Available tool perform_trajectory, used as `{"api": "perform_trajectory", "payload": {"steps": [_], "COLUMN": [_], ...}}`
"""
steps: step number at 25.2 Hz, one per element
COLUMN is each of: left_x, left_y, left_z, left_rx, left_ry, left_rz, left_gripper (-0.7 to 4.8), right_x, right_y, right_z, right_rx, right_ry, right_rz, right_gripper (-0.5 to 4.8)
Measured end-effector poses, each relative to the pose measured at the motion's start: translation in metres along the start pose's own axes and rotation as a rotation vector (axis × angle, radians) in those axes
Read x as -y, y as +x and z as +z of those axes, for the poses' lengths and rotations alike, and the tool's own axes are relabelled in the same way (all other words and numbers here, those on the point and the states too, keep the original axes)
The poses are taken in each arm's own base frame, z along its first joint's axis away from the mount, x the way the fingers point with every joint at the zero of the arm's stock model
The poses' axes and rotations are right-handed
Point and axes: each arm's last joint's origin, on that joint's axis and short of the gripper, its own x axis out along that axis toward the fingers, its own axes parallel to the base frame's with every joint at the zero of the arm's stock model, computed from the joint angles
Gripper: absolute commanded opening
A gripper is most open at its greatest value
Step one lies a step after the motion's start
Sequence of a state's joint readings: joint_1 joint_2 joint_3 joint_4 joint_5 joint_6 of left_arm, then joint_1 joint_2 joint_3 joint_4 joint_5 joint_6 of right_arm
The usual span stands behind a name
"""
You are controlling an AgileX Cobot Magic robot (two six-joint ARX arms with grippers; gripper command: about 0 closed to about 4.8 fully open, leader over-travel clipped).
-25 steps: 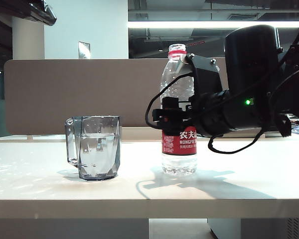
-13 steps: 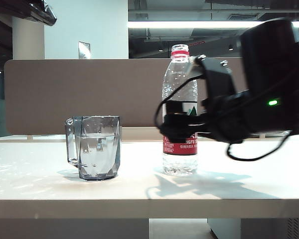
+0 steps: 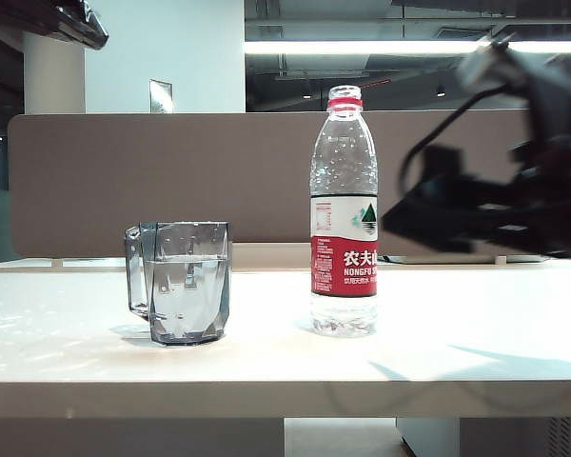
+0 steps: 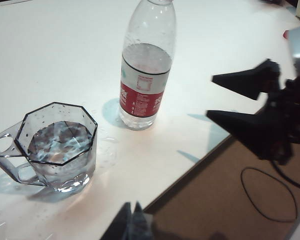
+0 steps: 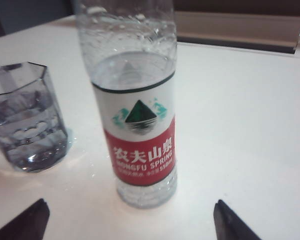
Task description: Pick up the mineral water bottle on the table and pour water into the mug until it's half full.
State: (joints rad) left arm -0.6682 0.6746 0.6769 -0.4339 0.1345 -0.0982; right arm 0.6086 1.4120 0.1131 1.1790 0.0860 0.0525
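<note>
Right end effector (image 4: 225, 95) has let go of the bottle (image 3: 344, 209) and pulled back, jaws wide. Bottle stands upright on the table (image 3: 457, 352), near the mug (image 3: 181, 283), which looks about half full. Pour likely done. Left end effector (image 4: 131, 220): closed.

The desk (image 3: 438, 367) is a wide, flat white top with a thick pale front edge, lit so that soft shadows fall across it. Two things stand directly on it. The mug (image 3: 180, 282), smoky grey, transparent and faceted, sits upright toward the left with its angular handle turned outward, and water (image 4: 60, 142) fills it roughly halfway. The mineral water bottle (image 3: 344, 211) stands upright to the right of the mug, near it but apart, uncapped, with a red neck ring and a white-and-red label. Small droplets speckle the desk around the mug's base.
</note>
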Motion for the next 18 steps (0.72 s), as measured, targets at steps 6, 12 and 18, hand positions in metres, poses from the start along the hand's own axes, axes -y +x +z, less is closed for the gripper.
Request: {"api": "perform_trajectory", "payload": {"steps": [6, 12, 18], "left_x": [0.000, 0.000, 0.000], "left_y": [0.000, 0.000, 0.000], "left_z": [0.000, 0.000, 0.000], "left_rx": [0.000, 0.000, 0.000], "left_ry": [0.000, 0.000, 0.000], "left_rz": [0.000, 0.000, 0.000], "left_gripper": [-0.01, -0.01, -0.01], "right_x": [0.002, 0.003, 0.004], "right_y": [-0.027, -0.039, -0.050], "right_z": [0.000, 0.006, 0.008], "right_rx": [0.006, -0.039, -0.074], "right_ry": [0.001, -0.003, -0.004], "right_rz": [0.000, -0.002, -0.005], "right_gripper": [3.05, 0.49, -0.05]}}
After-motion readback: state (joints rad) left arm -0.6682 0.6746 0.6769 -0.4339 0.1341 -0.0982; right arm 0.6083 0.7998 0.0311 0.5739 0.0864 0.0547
